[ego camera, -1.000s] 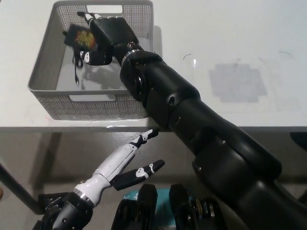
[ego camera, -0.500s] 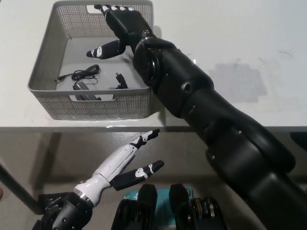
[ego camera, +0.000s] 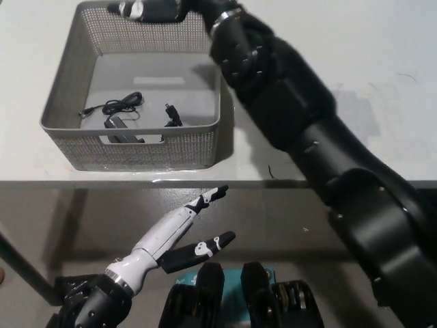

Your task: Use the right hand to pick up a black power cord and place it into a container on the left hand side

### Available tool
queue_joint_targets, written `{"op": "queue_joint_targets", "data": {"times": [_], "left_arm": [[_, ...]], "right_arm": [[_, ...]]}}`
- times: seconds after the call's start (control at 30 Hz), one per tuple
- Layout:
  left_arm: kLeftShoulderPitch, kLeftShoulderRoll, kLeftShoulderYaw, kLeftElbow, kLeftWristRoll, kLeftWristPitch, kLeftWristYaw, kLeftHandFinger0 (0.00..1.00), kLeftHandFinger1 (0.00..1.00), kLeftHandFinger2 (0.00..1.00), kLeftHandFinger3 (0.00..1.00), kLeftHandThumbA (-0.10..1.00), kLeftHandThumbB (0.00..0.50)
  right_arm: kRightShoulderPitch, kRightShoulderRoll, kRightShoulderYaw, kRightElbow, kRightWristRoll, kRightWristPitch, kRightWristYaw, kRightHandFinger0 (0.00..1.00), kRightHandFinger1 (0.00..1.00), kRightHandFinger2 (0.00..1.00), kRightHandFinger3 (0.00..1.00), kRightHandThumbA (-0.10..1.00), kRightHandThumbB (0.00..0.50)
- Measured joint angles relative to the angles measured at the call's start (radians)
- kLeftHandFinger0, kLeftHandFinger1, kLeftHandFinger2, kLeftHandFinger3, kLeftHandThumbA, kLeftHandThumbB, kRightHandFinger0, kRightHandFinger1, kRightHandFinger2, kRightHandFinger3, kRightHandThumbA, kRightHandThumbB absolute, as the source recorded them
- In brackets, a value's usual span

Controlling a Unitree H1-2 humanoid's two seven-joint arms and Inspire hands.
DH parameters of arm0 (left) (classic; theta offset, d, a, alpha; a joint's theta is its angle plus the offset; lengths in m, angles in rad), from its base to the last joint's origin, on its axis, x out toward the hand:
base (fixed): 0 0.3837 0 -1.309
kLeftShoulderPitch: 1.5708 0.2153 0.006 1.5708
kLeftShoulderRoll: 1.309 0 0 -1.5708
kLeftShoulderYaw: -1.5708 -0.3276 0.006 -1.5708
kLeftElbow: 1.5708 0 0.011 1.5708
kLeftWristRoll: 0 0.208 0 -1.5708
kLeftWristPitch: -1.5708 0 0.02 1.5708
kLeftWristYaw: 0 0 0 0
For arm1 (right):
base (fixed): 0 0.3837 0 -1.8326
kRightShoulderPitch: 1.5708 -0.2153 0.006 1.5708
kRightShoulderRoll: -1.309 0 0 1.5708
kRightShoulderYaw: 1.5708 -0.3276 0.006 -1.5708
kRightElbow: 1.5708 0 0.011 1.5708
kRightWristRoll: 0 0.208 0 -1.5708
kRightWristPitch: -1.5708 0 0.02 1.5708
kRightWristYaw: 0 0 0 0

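The black power cord (ego camera: pixel 121 106) lies on the floor of the grey mesh basket (ego camera: pixel 65 96) at the table's left, its adapter (ego camera: pixel 117 124) by the near wall and a plug (ego camera: pixel 171 113) beside it. My black right hand (ego camera: pixel 151 8) hovers over the basket's far rim, partly cut off by the picture's top, open and holding nothing. Its arm stretches from the bottom right across the basket's right corner. My white left hand (ego camera: pixel 172 234) rests below the table's front edge at the lower left, fingers spread and open.
The white table (ego camera: pixel 382 41) carries a grey square patch (ego camera: pixel 355 116) right of the arm. The table's front edge (ego camera: pixel 102 182) runs just under the basket's near wall.
A second ago the right hand held the cord over the basket. It let go, the cord dropped to the basket floor, and the hand has since risen toward the far rim.
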Motion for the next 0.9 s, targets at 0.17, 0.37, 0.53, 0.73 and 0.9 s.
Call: {"op": "queue_joint_targets", "data": {"times": [0.17,0.37,0.53,0.73,0.9], "left_arm": [[0.005,0.0,0.0,0.0,0.002,0.0,0.0,1.0,1.0,1.0,1.0,0.89,0.168],[0.011,0.0,0.0,0.0,0.001,0.001,0.0,1.0,1.0,1.0,1.0,0.96,0.159],[0.021,-0.001,0.002,0.0,-0.002,0.001,0.0,1.0,1.0,1.0,1.0,1.0,0.227],[0.045,-0.018,0.017,0.002,-0.016,0.001,0.001,1.0,1.0,1.0,1.0,1.0,0.217],[0.079,-0.074,0.074,0.011,-0.065,-0.011,0.015,1.0,1.0,1.0,1.0,1.0,0.222]], "right_arm": [[0.079,-0.056,-0.057,-0.193,0.031,0.019,0.024,1.0,1.0,1.0,1.0,1.0,0.455],[0.244,-0.114,-0.134,-0.414,0.066,0.048,0.038,1.0,1.0,1.0,1.0,1.0,0.459],[0.403,-0.145,-0.186,-0.567,0.096,0.062,0.044,1.0,1.0,1.0,1.0,1.0,0.436],[0.672,-0.171,-0.231,-0.782,0.153,0.074,0.051,1.0,1.0,1.0,1.0,1.0,0.375],[0.958,-0.174,-0.249,-0.959,0.236,0.063,0.066,1.0,1.0,1.0,1.0,1.0,0.395]]}}
